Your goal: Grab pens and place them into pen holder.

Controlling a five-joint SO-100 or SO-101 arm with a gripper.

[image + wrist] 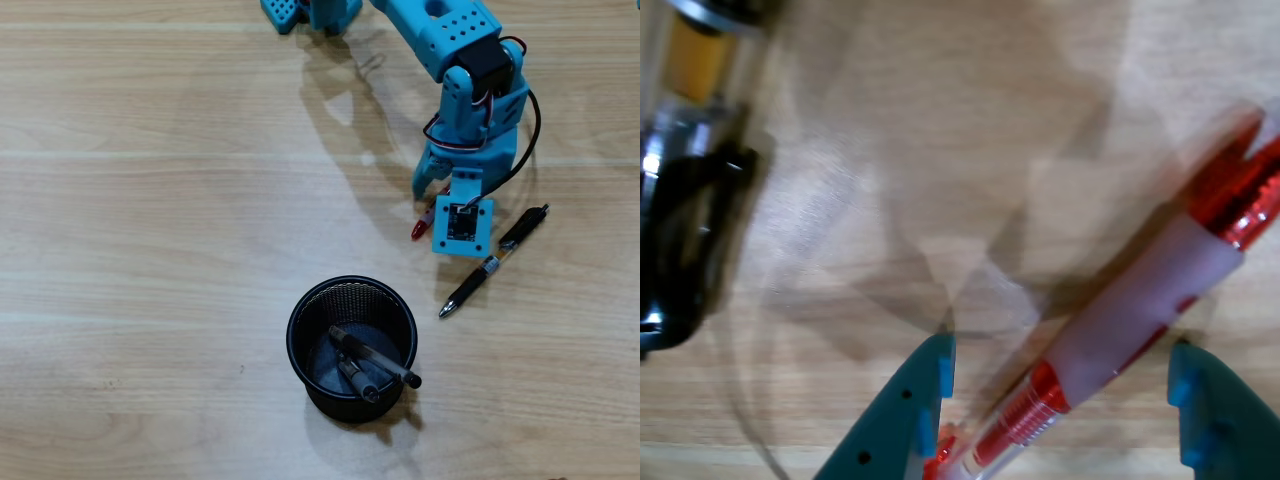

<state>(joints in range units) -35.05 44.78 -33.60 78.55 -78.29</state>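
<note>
Light wood-grain desk (150, 200) fills the overhead view. Blue 3D-printed robot arm (450, 60) enters from the top edge right of centre and reaches down into the right half, black and red wires looped at its wrist.

Round black wire-mesh pen holder (352, 350) stands at lower centre, upright, well apart from the arm. Two pens sit inside it, leaning with ends at the lower right rim: a clear pen with black cap (375, 358) poking just over the rim, and a second dark-tipped clear pen (354, 380) beside it, details too small to tell.

Black-and-silver pen (496, 259) lies flat on the desk at right of centre, diagonal from upper right to lower left, just right of the wrist camera block.

Blue two-finger pincer (428, 200) is low over the desk at centre right; in the overhead view only the red tip of the red-and-white pen (418, 229) shows beside it. Wrist view: pincer (1065, 395) is spread apart, blue fingertips (925, 385) either side of the red-and-white pen (1140, 300), which runs diagonally from lower centre to upper right, blurred. Neither fingertip clearly touches it. The black-and-silver pen (680, 200) appears blurred at the left edge.
</note>
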